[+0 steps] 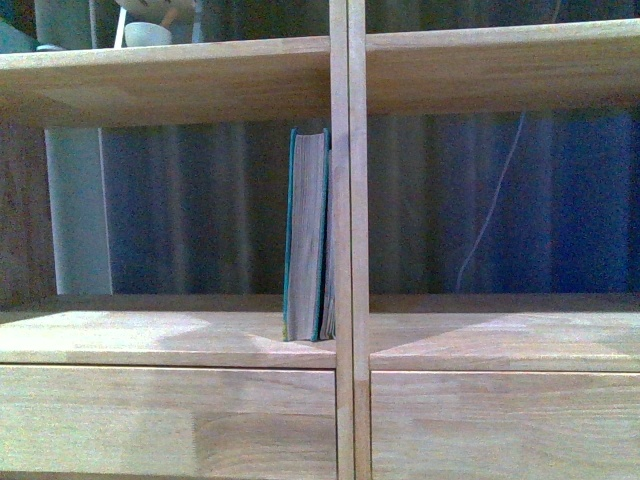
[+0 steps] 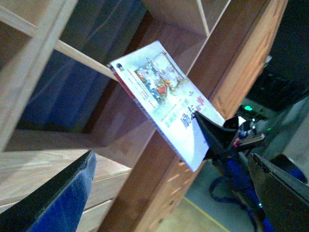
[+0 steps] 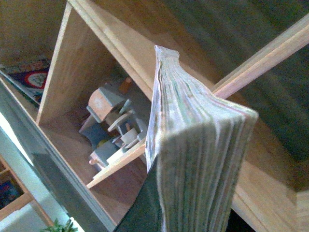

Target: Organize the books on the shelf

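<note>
The teal book (image 1: 305, 235) stands upright on the light wood shelf (image 1: 160, 340), against the central divider in the left column. No gripper shows in the front view. In the left wrist view the thin pale paperback (image 2: 164, 96) hangs tilted in the air in front of the shelf (image 2: 29, 159). My right gripper (image 2: 219, 140) is shut on its lower corner. My left gripper (image 2: 169, 203) is open and empty, away from the paperback. In the right wrist view the paperback's page edges (image 3: 193, 145) fill the middle, and a dark finger (image 3: 140, 212) lies along one side.
A darker orange-brown cabinet (image 2: 241, 63) stands beside the shelf. A shelf compartment holds small wooden toy pieces (image 3: 111, 125). A colourful book (image 3: 29, 77) lies beyond the shelf's side. A white cup (image 1: 148, 33) sits on the upper board. A white cable (image 1: 490, 220) hangs behind the right column.
</note>
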### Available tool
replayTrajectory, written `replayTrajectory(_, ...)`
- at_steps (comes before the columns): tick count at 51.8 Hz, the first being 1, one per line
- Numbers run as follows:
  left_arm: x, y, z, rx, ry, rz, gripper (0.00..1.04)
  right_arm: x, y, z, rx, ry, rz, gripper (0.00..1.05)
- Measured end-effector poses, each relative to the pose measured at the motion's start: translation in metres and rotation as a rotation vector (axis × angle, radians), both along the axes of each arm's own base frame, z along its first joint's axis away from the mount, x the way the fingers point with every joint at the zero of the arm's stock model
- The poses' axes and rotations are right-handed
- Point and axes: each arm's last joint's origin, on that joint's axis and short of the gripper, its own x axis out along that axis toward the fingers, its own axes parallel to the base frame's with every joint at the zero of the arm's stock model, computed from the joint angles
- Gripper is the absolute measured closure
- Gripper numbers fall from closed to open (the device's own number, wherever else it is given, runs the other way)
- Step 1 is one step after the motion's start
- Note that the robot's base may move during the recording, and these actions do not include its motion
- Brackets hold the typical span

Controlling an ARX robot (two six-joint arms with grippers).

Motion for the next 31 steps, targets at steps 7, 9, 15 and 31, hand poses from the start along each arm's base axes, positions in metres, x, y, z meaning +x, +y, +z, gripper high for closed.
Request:
replayTrajectory(7, 0.012, -0.019, -0.007, -0.086, 0.057, -0.063, 0.07, -0.001, 0.006, 0.000, 0.002, -0.004, 0.030, 0.97)
replayTrajectory(9, 0.015, -0.025, -0.010, -0.102, 0.072, -0.081, 0.07, -0.002, 0.007, 0.001, 0.005, -0.006, 0.032, 0.97)
replayTrajectory(15, 0.020, -0.039, -0.016, -0.130, 0.099, -0.122, 0.07, -0.004, 0.009, 0.001, 0.013, -0.016, 0.035, 0.97)
replayTrajectory(31, 0.033, -0.068, -0.013, -0.164, 0.117, -0.170, 0.07, -0.005, 0.014, -0.011, 0.054, 0.002, 0.071, 0.97)
